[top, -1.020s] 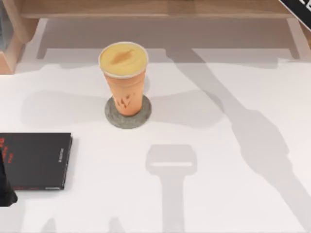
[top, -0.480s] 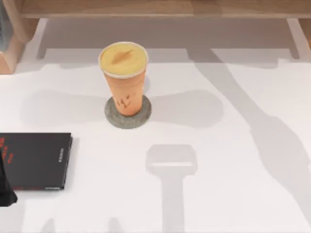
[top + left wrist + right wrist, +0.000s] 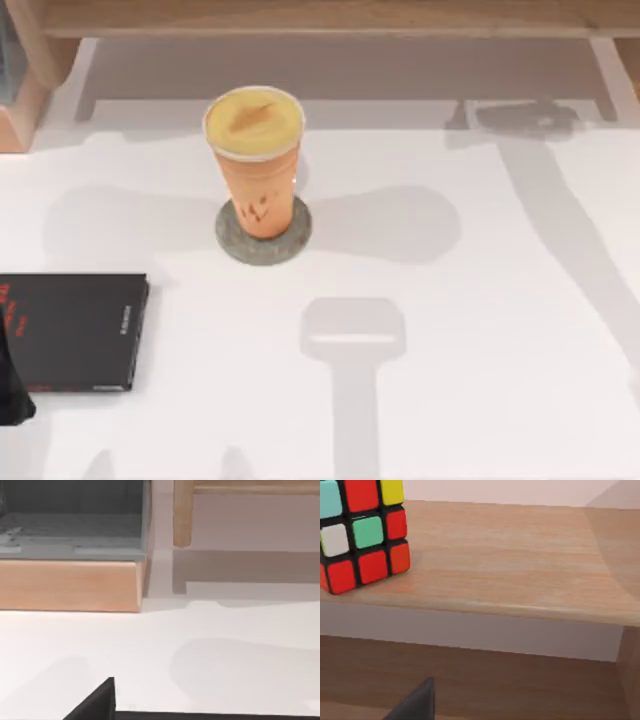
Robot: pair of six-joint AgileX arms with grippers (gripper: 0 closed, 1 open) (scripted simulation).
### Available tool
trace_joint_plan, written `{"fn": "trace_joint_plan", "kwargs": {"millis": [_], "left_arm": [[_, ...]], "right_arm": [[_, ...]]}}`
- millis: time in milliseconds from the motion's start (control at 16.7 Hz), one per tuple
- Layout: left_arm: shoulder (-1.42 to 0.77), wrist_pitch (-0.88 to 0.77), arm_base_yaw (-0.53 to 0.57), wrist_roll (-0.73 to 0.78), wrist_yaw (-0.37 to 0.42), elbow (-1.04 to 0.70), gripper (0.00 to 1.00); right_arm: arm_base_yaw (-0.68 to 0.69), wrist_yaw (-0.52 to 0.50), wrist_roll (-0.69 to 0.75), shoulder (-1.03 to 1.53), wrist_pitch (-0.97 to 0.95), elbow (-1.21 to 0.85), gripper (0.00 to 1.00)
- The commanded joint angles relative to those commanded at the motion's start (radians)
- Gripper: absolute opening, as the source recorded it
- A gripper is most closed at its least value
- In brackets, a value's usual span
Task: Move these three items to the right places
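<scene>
The tall orange cup (image 3: 256, 160) with its pale orange top stands upright on the round grey coaster (image 3: 263, 240), back of the table's centre. Along the left edge lies the flat black book (image 3: 75, 330) with small red marks. A dark part of my left arm (image 3: 10, 385) overlaps the book's left end, and the left wrist view shows a dark piece of my left gripper (image 3: 97, 702) low over the white table. The Rubik's cube (image 3: 362, 530) sits on a wooden shelf (image 3: 510, 565), beyond a dark piece of my right gripper (image 3: 415, 705).
A wooden shelf (image 3: 300, 15) runs along the back of the table. At the back left stands a wooden box (image 3: 70, 585) with a grey inside, and a wooden leg (image 3: 183, 510) is beside it. White tabletop (image 3: 480, 350) lies open on the right.
The right arm's corner has left the top view's upper right, and its long shadow has swung rightward and away from the back shelf. Cup, coaster, black book and left arm have not moved.
</scene>
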State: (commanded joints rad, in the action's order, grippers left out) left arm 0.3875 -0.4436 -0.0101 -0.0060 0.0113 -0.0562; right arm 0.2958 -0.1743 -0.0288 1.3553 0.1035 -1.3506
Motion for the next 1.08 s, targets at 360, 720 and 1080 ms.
{"fn": "trace_joint_plan", "kwargs": {"millis": [360, 720, 1080], "left_arm": [[0.000, 0.000, 0.000, 0.000, 0.000, 0.000, 1.00], [0.000, 0.000, 0.000, 0.000, 0.000, 0.000, 1.00], [0.000, 0.000, 0.000, 0.000, 0.000, 0.000, 1.00]], "right_arm": [[-0.153, 0.137, 0.019, -0.692, -0.036, 0.749, 1.00], [-0.261, 0.176, 0.029, -1.206, -0.082, 1.220, 1.00], [-0.296, 0.174, 0.029, -1.355, -0.104, 1.351, 1.00]]}}
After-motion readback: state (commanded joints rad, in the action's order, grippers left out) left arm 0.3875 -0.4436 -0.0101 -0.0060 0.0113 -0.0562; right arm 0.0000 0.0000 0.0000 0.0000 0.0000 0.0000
